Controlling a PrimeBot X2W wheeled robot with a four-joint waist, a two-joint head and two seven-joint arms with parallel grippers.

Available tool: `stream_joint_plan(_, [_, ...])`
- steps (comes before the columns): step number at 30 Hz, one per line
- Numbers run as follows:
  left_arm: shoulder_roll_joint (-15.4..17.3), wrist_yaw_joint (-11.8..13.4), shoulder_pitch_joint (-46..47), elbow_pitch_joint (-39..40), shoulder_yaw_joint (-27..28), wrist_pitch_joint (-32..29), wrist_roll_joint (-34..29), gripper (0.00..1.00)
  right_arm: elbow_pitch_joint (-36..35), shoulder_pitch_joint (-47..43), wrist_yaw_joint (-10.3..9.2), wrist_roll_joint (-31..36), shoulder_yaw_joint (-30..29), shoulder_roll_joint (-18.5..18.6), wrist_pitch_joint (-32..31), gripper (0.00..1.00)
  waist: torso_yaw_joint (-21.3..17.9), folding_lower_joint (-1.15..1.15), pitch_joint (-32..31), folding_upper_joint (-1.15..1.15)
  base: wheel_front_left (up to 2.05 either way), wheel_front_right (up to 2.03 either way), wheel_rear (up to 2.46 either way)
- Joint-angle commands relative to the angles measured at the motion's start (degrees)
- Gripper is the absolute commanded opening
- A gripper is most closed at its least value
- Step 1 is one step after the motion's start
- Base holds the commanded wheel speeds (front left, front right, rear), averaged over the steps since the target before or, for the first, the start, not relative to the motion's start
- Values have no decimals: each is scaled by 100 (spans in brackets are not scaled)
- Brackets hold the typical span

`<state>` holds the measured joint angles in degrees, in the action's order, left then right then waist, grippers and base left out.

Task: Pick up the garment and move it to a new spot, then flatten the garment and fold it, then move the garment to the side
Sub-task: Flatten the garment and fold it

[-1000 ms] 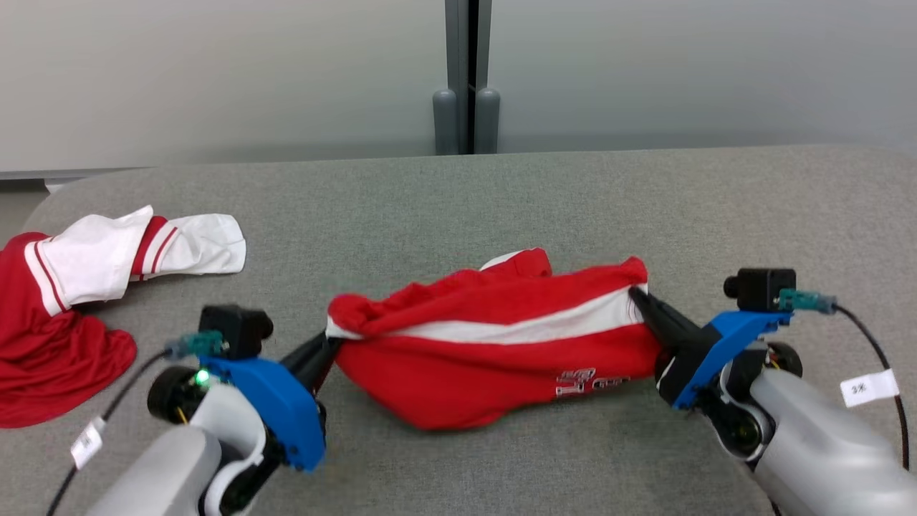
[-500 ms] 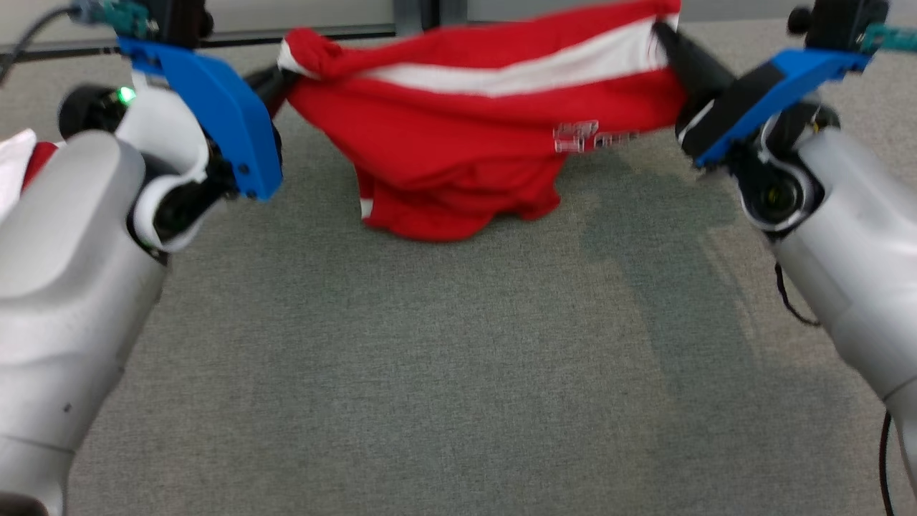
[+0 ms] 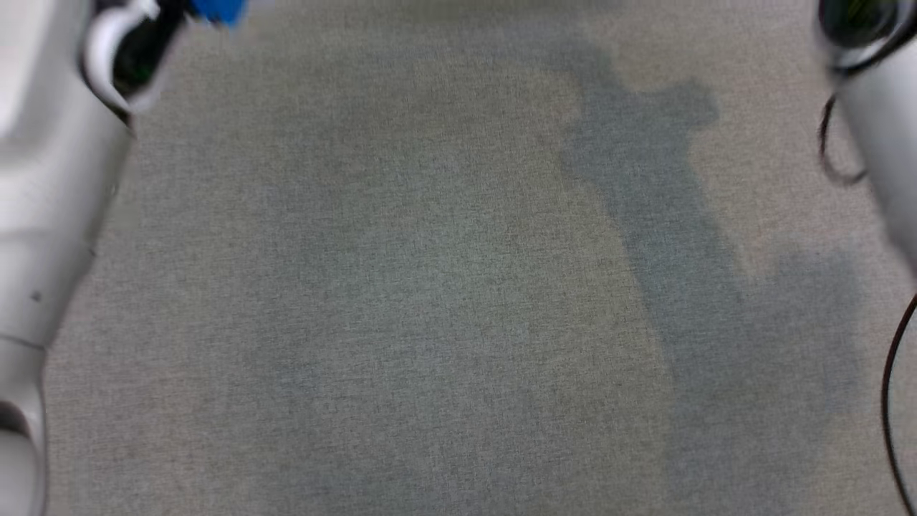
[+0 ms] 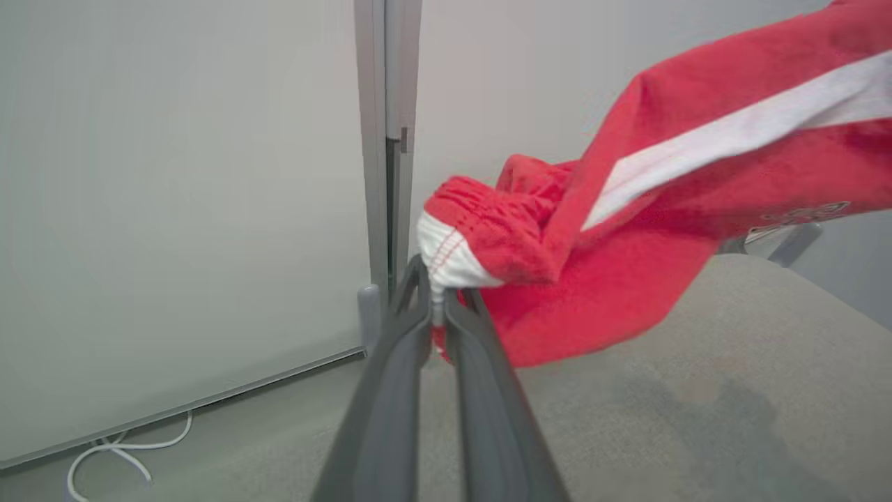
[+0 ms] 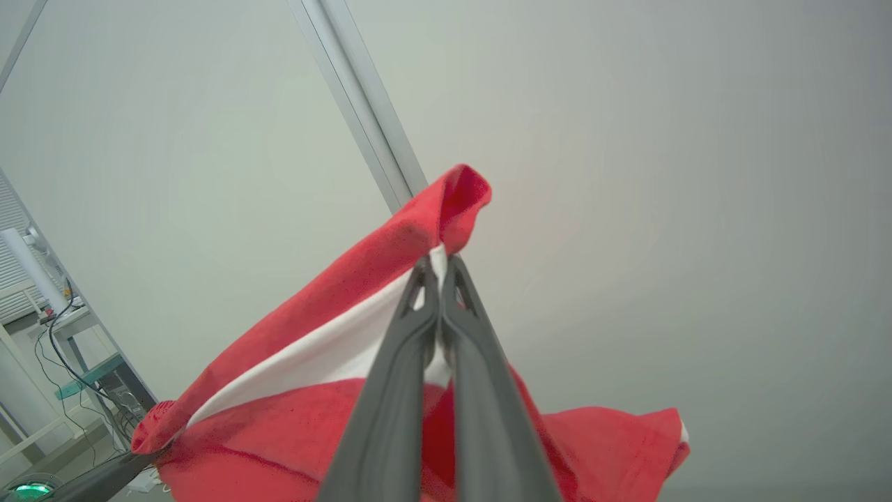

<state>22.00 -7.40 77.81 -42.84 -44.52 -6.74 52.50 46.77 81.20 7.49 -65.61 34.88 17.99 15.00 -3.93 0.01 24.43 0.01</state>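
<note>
Garment [image 4: 627, 230] edges clamped aloft: left pincer [image 4: 437, 307], right pincer [image 5: 439, 268].

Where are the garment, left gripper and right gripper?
garment [image 4: 627, 279], left wrist view, red cloth under the white stripe.
left gripper [image 4: 439, 289], left wrist view, between fingertips.
right gripper [image 5: 437, 268], right wrist view, between fingertips.
</note>
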Motion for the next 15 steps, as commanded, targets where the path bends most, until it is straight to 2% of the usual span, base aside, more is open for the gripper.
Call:
stream_joint_plan(1, [4,-11,-256,-25,-163,46,82,0,-52,-455,1,156,121,-25,17,0,-7,-1,-61,-1,0,0,0])
stream_joint_plan(5, [95,-11,-943,210,-836,-26,466,0,-316,-1293,1,302,523,101,23,0,-3,-1,-266,-1,0,0,0])
stream_joint_plan(9, [379,-11,-1699,633,-1433,-110,905,0,-460,-2225,1,147,962,340,24,0,1,-1,-545,-1,0,0,0])
stream_joint_plan(15, [945,-11,-2492,1411,-2013,-374,1487,0,-820,-3379,1,-298,1370,789,8,0,13,-1,-1067,-1,0,0,0])
